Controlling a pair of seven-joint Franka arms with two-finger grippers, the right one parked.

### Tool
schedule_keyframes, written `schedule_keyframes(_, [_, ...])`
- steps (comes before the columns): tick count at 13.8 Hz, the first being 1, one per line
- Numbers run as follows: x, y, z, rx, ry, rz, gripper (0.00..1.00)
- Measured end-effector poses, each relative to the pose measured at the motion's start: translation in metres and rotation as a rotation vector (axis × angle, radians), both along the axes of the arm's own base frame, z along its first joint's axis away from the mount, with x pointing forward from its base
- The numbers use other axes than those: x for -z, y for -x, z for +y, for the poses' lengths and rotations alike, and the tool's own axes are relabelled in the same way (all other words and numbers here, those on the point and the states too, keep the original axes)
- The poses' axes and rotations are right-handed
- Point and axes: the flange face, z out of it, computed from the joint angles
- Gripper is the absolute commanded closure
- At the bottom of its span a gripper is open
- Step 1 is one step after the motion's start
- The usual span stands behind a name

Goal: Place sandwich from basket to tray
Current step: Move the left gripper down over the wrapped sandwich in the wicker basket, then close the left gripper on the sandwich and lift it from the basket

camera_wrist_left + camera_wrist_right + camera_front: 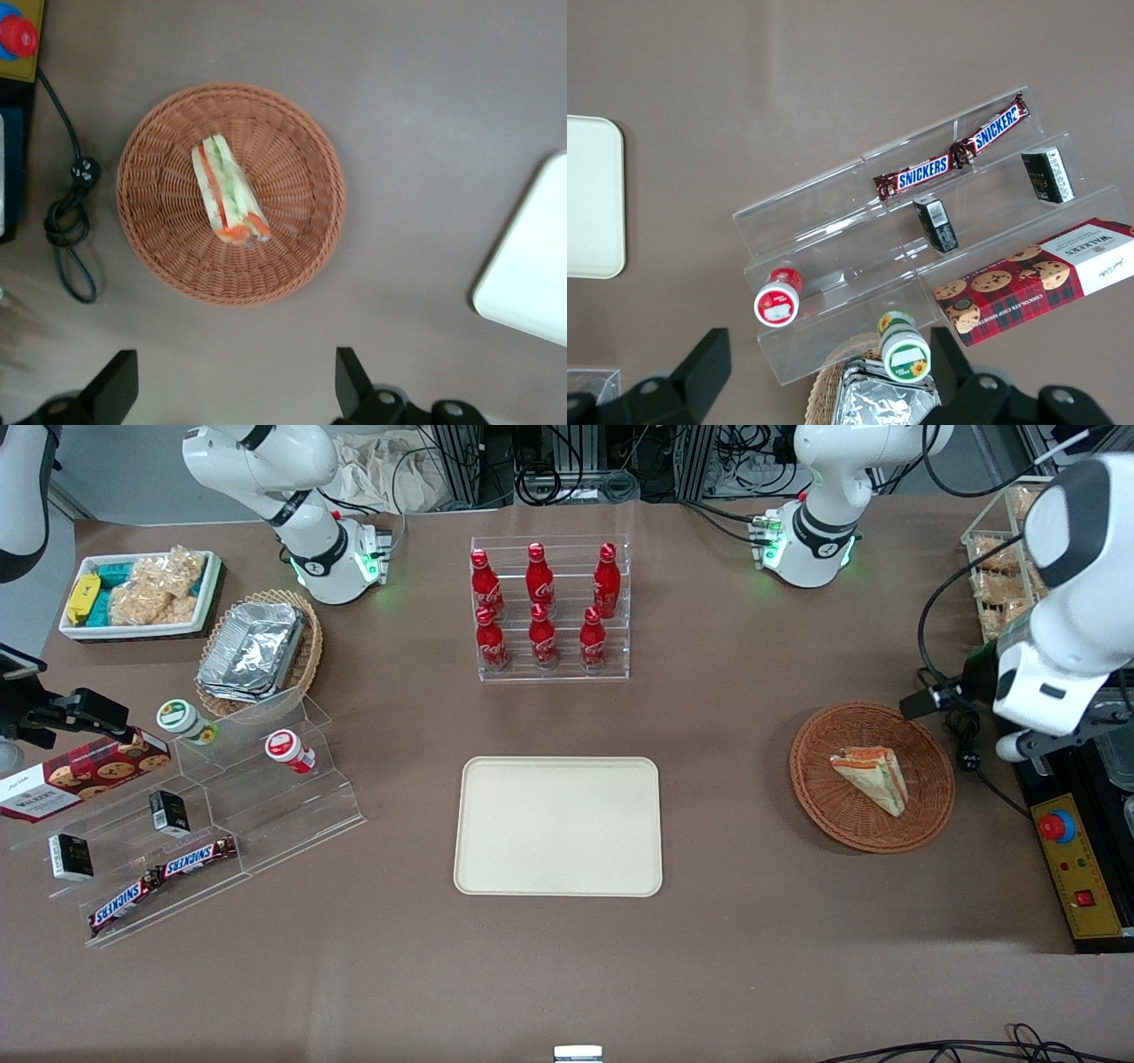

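Sandwich [227,197] lies in basket [301,133] below spread gripper [235,390] jaws.

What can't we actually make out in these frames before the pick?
- End effector: open, high over the table; in the front view it shows beside the basket.
- Sandwich underside and contact with the basket: hidden by the sandwich itself in both views.
- Tray: cut off by the left wrist view's edge; whole only in the front view.

Glossy white rounded arm links with black joint bands, green-lit bases, black 2-fingered pincer [232,390].
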Motion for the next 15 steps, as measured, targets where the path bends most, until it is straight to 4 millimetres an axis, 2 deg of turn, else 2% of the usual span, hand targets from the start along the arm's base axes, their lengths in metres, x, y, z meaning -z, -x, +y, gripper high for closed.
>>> schedule_keyframes(7, [0.144, 0.023, 0.024, -0.207, -0.005, -0.028, 0.0])
schedule_keyframes(11, [0.195, 0.016, 0.031, -0.269, -0.003, -0.026, 0.0])
schedule_keyframes(15, [0.231, 0.011, 0.037, -0.303, -0.005, -0.027, 0.0])
